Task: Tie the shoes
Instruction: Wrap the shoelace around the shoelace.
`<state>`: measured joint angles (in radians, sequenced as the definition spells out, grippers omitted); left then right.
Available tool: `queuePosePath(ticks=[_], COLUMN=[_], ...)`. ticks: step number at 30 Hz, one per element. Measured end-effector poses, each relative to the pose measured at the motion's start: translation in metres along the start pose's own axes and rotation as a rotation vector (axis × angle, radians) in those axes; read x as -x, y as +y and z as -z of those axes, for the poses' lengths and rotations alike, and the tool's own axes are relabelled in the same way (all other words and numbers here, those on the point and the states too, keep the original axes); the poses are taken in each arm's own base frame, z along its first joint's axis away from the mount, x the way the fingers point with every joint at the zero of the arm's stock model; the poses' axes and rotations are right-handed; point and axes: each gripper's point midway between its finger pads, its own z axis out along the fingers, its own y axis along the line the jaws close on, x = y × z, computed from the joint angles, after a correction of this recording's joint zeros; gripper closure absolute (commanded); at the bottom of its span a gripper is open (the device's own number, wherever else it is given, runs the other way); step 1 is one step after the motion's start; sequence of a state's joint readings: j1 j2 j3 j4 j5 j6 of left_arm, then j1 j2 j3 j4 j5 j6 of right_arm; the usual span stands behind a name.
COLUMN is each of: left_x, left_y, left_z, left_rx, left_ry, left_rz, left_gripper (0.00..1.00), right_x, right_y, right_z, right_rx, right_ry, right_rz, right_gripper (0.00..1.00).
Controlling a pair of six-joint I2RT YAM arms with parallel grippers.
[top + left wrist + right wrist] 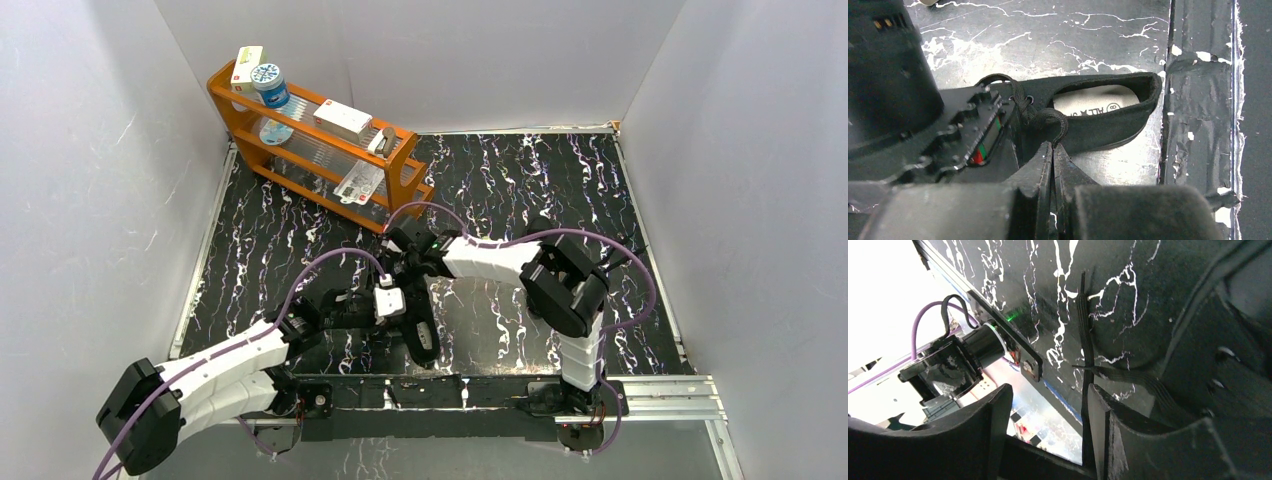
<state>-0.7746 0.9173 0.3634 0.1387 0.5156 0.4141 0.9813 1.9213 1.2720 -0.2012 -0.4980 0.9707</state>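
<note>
One black shoe (423,337) lies near the table's front edge, its opening and white insole showing in the left wrist view (1120,125). I see a second black shoe at the right, partly hidden under my right arm. My left gripper (1053,146) is shut on a loop of the shoe's black lace (1050,119) just beside the eyelets. In the top view it (402,308) sits right over the shoe. My right gripper (1050,390) is open, close above the left one in the top view (405,268). A strand of lace (1087,335) runs down along the inner face of its right finger (1108,420), not pinched.
An orange rack (318,150) with boxes and a bottle stands at the back left. The metal front rail (1198,125) runs close beside the shoe's heel. White walls close in the table on three sides. My right gripper's body (963,135) crowds the shoe's toe.
</note>
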Motion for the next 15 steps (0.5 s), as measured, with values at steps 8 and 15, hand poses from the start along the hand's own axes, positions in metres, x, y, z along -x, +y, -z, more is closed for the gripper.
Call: queuePosePath(ticks=[8,15], left_x=[-0.009,-0.012], left_y=[-0.002,-0.008], left_z=[-0.007,-0.014], left_rx=[-0.011,-0.038], left_ry=[0.028,0.062], left_rz=[0.079,0.235], left_gripper=[1.00,1.00], right_x=[0.024,0.027], right_y=[0.003,-0.009], right_z=[0.080,0.168], right_rx=[0.024,0.044], right_ry=[-0.062,-0.228], right_rz=[0.033,0.105], right_gripper=[0.26,0.37])
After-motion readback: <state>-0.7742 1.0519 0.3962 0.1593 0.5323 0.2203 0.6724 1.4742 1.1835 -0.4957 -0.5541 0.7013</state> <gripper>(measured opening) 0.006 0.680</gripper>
